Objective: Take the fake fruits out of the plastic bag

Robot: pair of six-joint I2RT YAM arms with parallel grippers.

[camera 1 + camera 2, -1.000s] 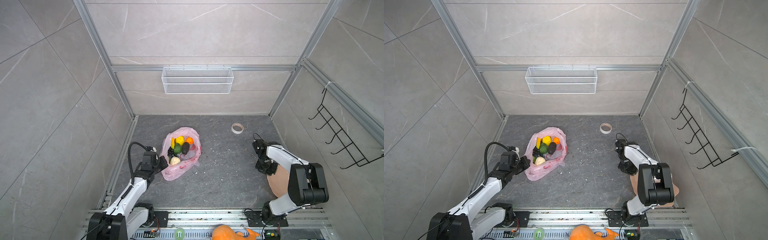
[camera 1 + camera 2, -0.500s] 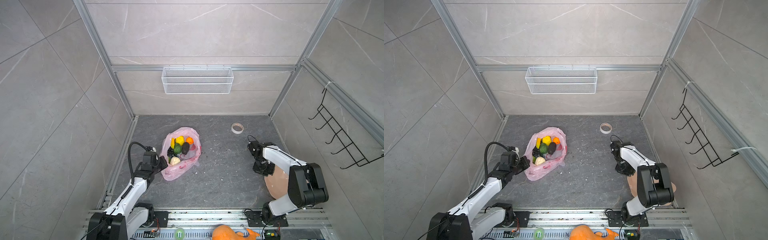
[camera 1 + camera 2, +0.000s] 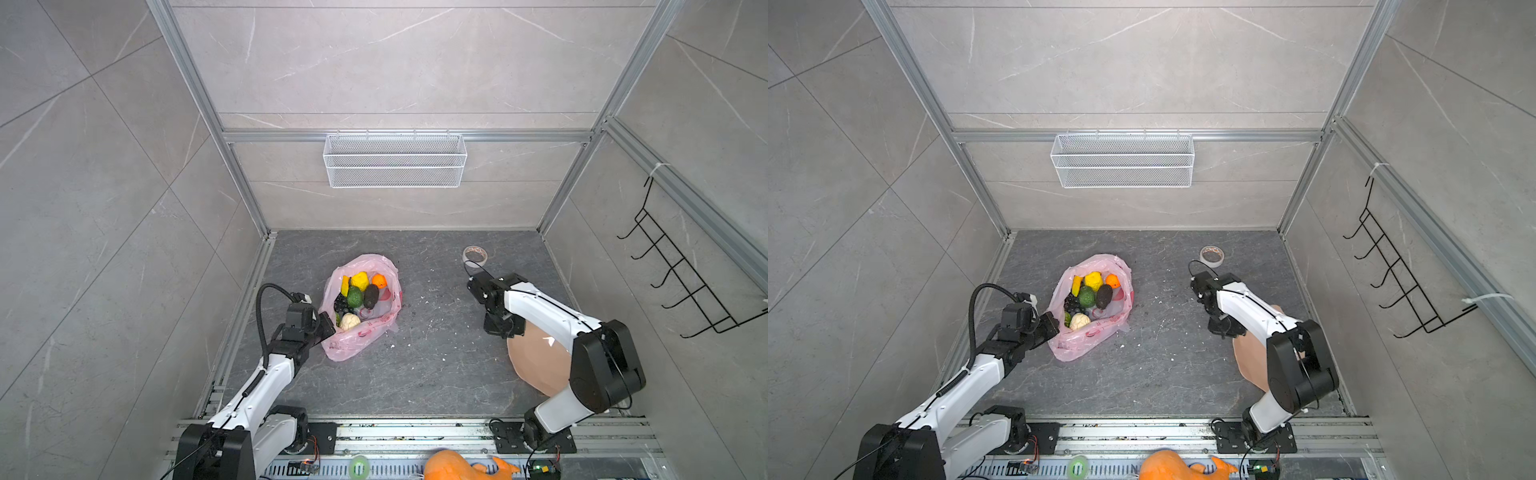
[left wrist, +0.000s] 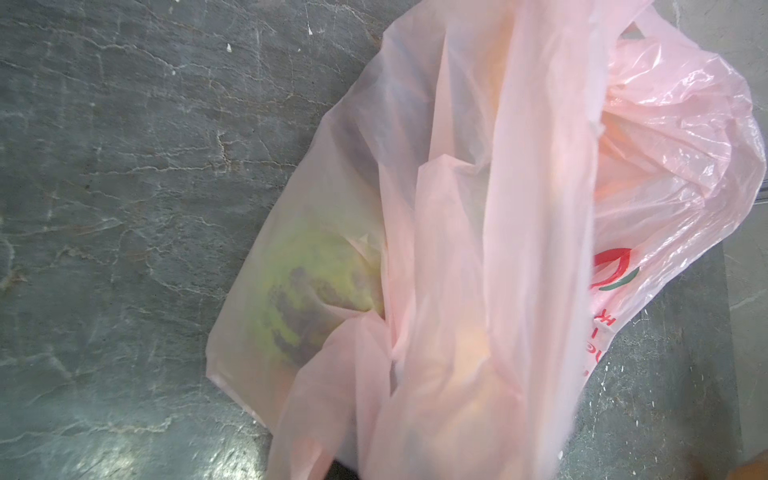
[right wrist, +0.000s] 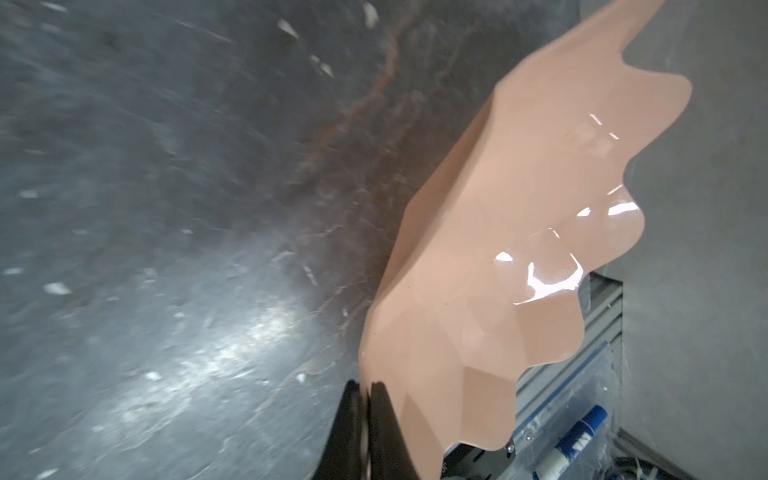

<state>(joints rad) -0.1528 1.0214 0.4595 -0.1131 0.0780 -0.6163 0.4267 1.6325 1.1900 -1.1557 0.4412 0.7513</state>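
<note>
Left jaws clenched on plastic bag (image 3: 353, 345) rim; right jaws pinched plate (image 3: 536, 357) edge. Plate needed a level carry beside bag, mouth held open.

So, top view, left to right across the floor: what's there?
left gripper → thin translucent pink plastic bag → small whitish tape roll → peach scalloped plate

surface: dark grey slab (image 3: 415, 374) | lying on it: plastic bag (image 3: 353, 345) centre-left; tape roll (image 3: 476, 248) far right; white crumbs (image 3: 444, 356) scattered between
</note>
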